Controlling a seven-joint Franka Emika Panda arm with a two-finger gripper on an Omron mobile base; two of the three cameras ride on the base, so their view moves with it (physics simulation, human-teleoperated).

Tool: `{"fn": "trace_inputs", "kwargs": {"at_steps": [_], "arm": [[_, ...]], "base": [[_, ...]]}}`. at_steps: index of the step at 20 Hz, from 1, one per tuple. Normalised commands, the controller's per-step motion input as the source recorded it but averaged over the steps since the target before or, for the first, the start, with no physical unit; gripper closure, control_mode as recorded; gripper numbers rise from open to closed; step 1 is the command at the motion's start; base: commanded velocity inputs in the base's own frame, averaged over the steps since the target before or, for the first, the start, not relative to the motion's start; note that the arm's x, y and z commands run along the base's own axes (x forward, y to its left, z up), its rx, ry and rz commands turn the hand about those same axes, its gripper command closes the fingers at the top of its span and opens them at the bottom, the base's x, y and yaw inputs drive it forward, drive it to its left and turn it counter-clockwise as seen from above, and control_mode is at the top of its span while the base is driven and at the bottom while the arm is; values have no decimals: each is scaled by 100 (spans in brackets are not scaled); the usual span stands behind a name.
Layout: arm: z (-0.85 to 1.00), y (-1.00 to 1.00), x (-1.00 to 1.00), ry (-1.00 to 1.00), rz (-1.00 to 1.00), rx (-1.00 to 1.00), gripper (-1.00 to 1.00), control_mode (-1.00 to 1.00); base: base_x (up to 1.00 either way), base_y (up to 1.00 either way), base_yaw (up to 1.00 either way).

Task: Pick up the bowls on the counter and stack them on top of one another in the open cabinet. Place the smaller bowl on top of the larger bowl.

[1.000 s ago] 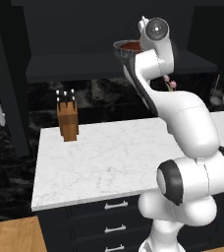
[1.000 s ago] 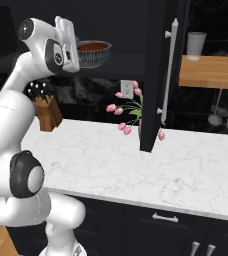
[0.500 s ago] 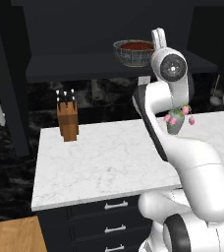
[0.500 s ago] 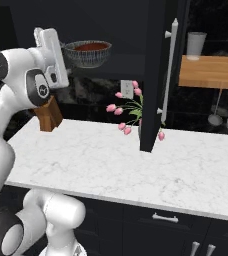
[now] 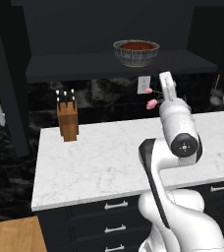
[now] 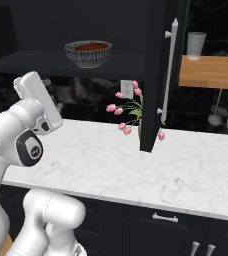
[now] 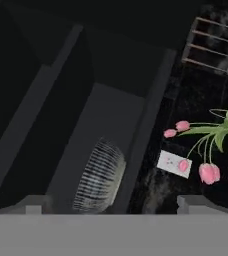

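Bowls sit nested on the shelf board of the open cabinet (image 5: 119, 66); the larger bowl (image 5: 136, 55) carries the smaller bowl (image 5: 136, 46) inside it, the reddish-brown rim showing just within the grey one, so we judge the stacking done. We see the same pair in the right base view (image 6: 88, 53), above the counter (image 6: 151, 165). The gripper (image 7: 117, 206) hangs below shelf level, looking up at the ribbed grey side of the larger bowl; its two tips stand wide apart with nothing between them. Should we need to shift the stack, we would judge both bowls stiff, light and glossy, hence slippery; we would pinch the thin grey rim, wall between the fingers; the shallow bowl might slide if tilted. Pink tulips (image 6: 126, 112) and a knife block (image 5: 67, 118) stand clear.
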Motion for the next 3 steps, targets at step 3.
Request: {"fn": "trace_inputs", "kwargs": {"at_steps": [3], "arm": [[-100,7,-98,-5,24,-72,-100,-100]], "base": [[0,0,0]]}}
